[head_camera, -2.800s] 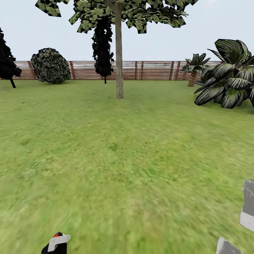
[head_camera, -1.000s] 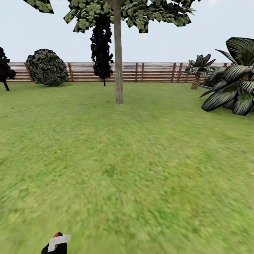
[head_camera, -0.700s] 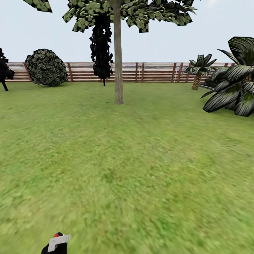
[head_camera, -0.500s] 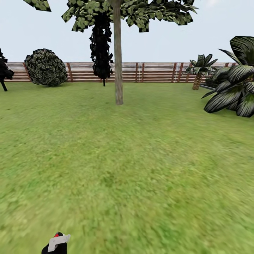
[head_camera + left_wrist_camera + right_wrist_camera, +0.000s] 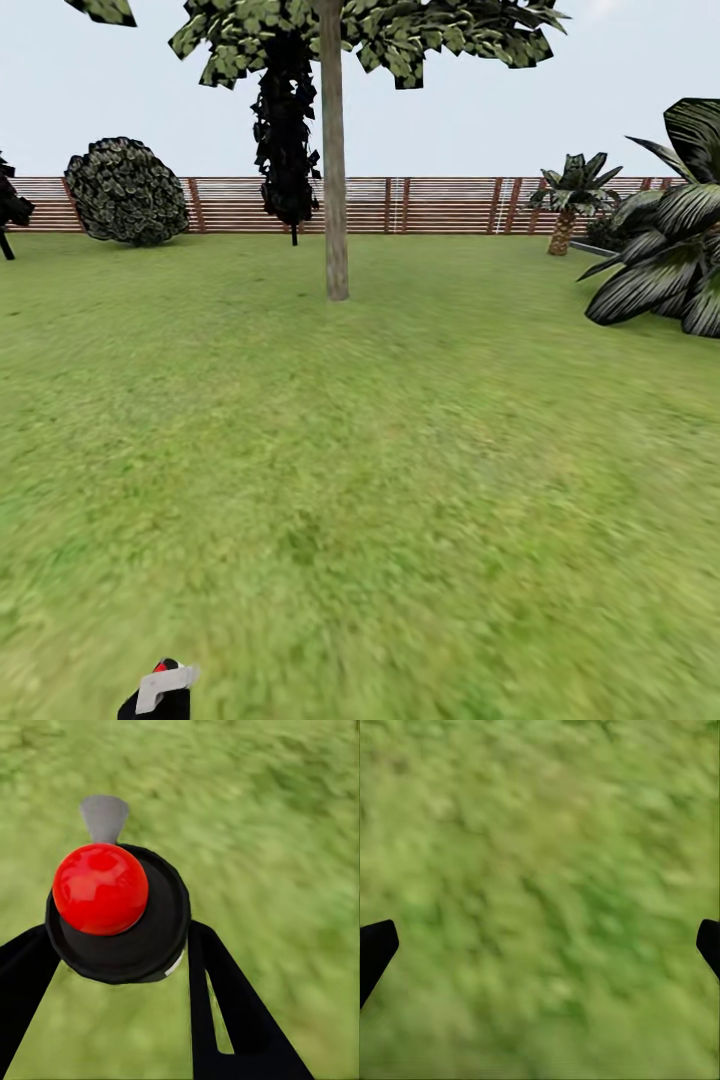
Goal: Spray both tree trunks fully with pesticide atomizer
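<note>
- You face a wide green lawn (image 5: 400, 480), blurred close in, sharper farther off.
- A brown horizontal-slat wooden fence (image 5: 440, 205) closes the far side across the whole width.
- Pale, even blue-grey sky (image 5: 600, 90) above the fence; flat light, no strong shadows on the grass.
- A rounded mottled shrub (image 5: 126, 191) stands against the fence at left.
- A near-black narrow conifer (image 5: 287, 140) stands just before the fence, left of centre.
- A short palm (image 5: 568, 195) stands by the fence at right.
- A large broad-leaved striped plant (image 5: 672, 260) sits at the right edge, nearer you.
</note>
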You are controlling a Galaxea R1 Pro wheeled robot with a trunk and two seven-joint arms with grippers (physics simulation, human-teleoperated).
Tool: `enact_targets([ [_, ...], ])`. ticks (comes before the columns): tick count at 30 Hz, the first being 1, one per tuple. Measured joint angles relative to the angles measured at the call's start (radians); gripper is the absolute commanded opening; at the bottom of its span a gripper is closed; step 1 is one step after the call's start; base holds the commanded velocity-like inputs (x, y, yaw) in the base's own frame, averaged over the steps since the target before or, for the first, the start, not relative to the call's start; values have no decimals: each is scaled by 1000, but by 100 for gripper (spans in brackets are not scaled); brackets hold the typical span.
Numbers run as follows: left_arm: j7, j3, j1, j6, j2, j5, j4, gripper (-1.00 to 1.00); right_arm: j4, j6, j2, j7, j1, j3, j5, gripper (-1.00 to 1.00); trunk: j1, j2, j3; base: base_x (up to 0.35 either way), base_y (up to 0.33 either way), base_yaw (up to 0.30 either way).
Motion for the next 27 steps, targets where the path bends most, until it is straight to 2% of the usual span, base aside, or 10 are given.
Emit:
enact_targets([
  [27, 0, 0, 0, 0, 0, 0, 0, -100, 0, 0, 0, 0, 0, 0, 0, 100, 0, 0, 0, 339, 0, 0],
])
